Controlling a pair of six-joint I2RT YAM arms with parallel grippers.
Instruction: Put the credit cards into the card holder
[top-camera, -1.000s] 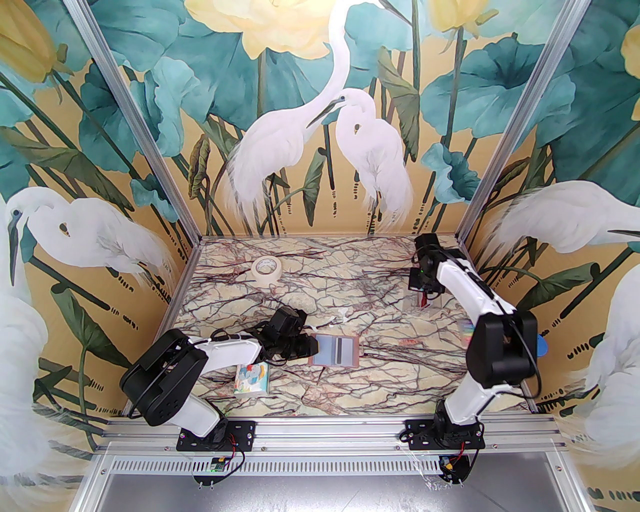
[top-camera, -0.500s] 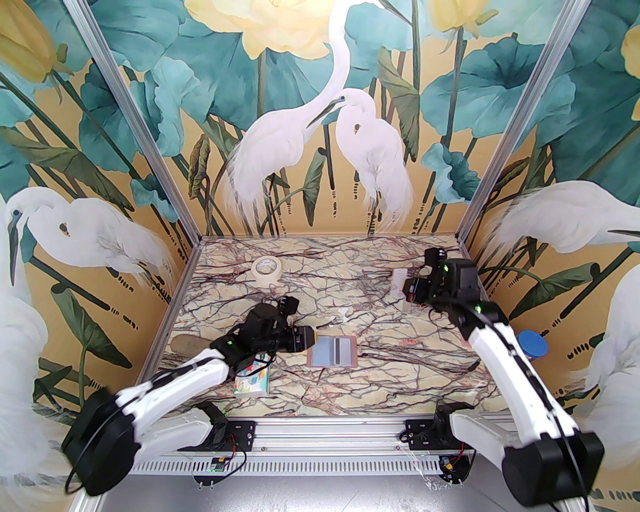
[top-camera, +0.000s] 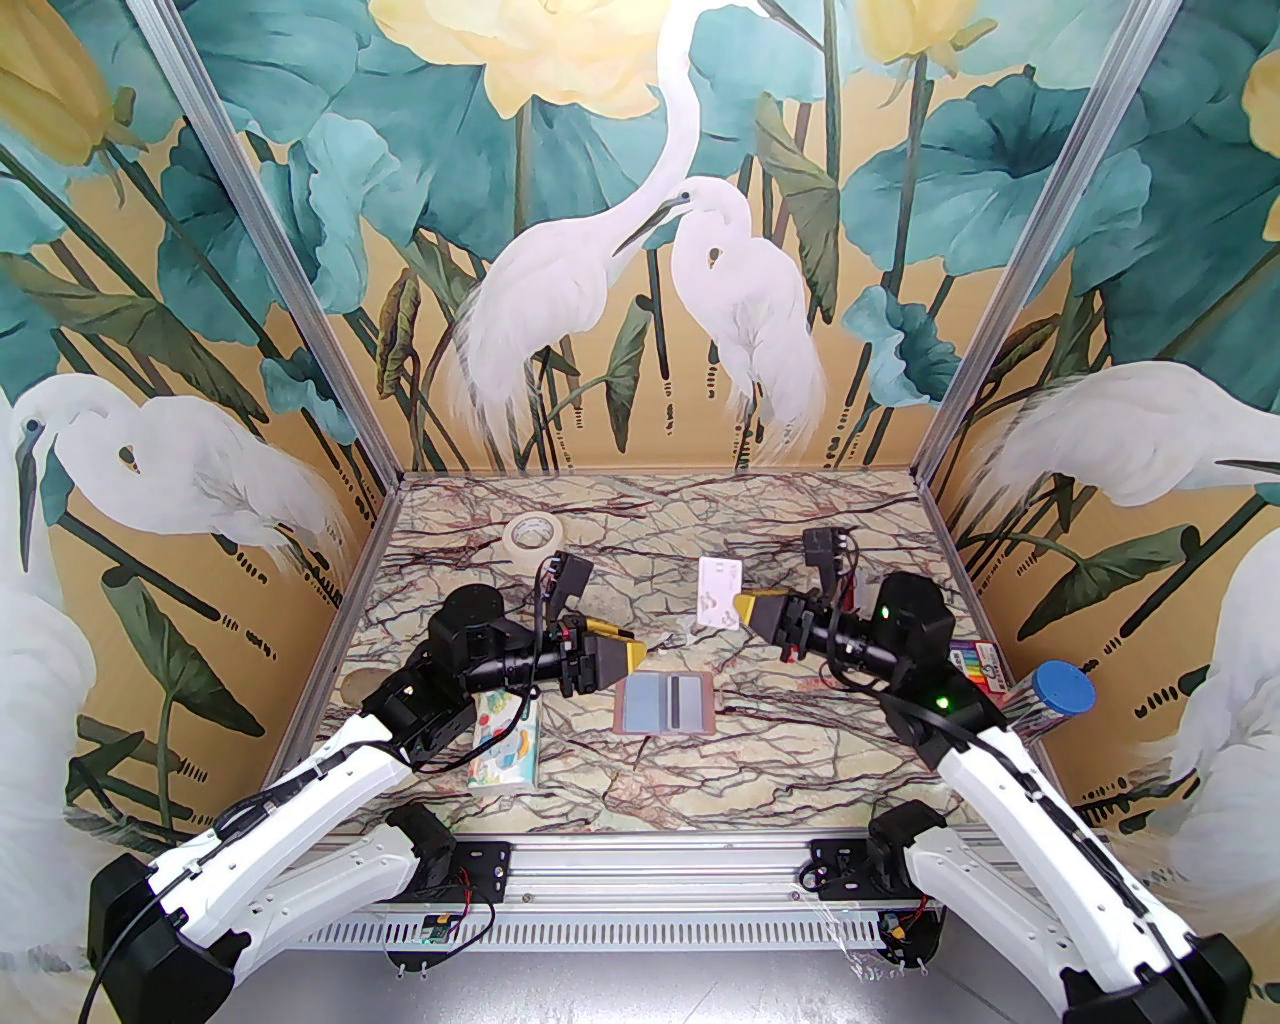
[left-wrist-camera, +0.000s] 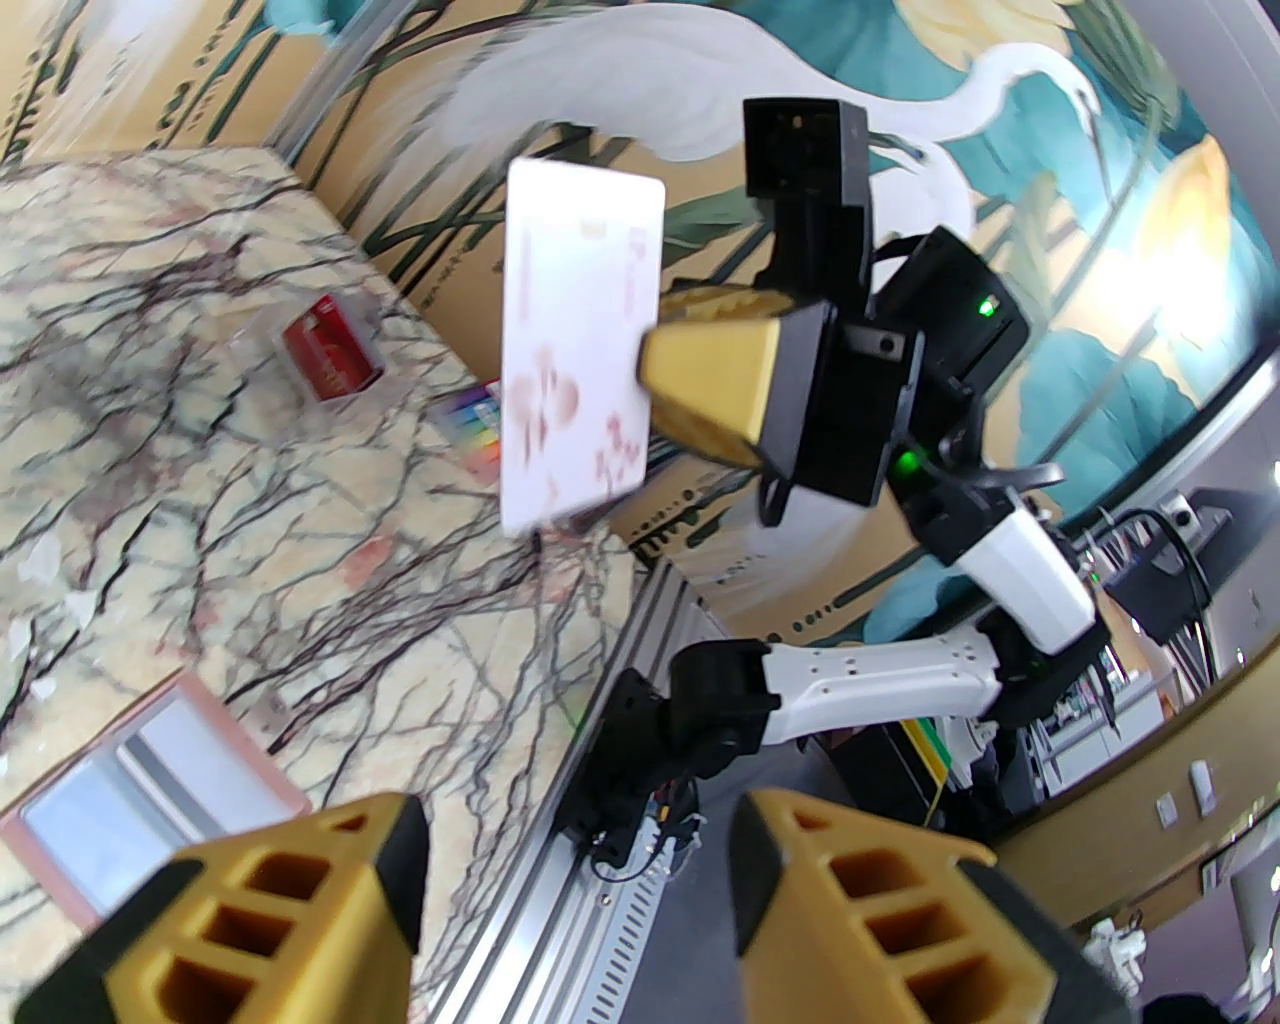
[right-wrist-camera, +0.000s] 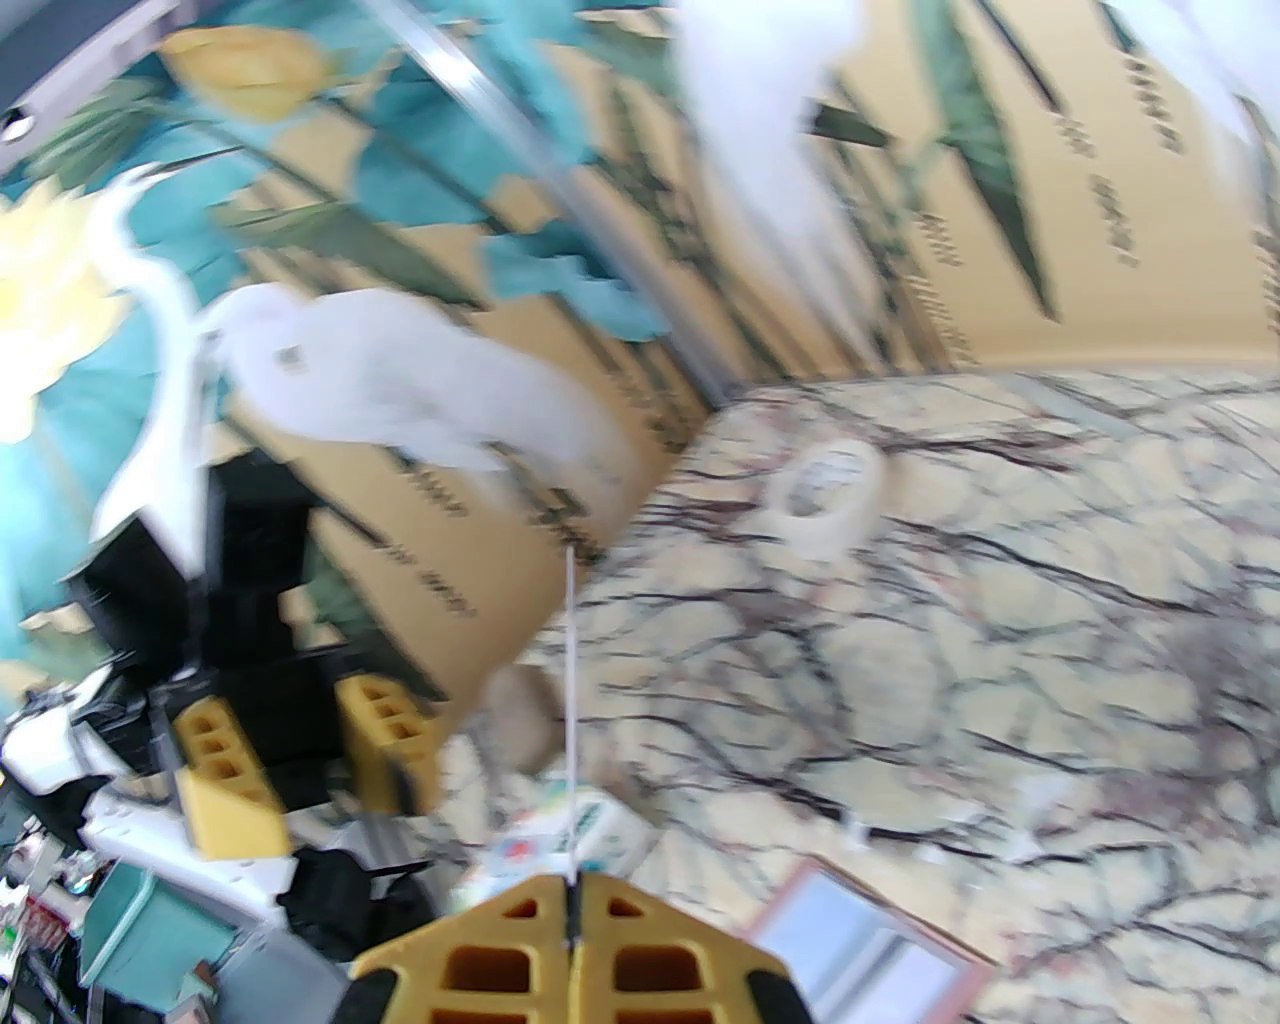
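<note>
I have the white card (top-camera: 720, 590) pinched in the right end effector (top-camera: 745, 605), whose jaws are pressed together on the card's right-hand edge. The card stands on edge in the air over the far middle of the table (top-camera: 620, 790), well clear of the surface. In the right wrist view it shows as a thin line rising from between the fingers.

The left end effector (top-camera: 630, 655) hovers just beyond the far-left corner of the card holder (top-camera: 640, 702). Its jaws are spread and there is nothing between them. The card holder lies open and flat near the middle of the table, pale blue-grey pockets facing up, with the tissue pack (top-camera: 505, 740) to its left. A red card (left-wrist-camera: 330, 350) sits in the clear box (left-wrist-camera: 258, 340) on the far right.

I judge this to be the carry step: one card is lifted and not yet at a pocket. Next I need to bring the card down and nearer, turn it so that a free edge meets a pocket mouth, and slide it in at a shallow angle. The holder is light and may skate, so I would press the left end effector onto its left flap first.
</note>
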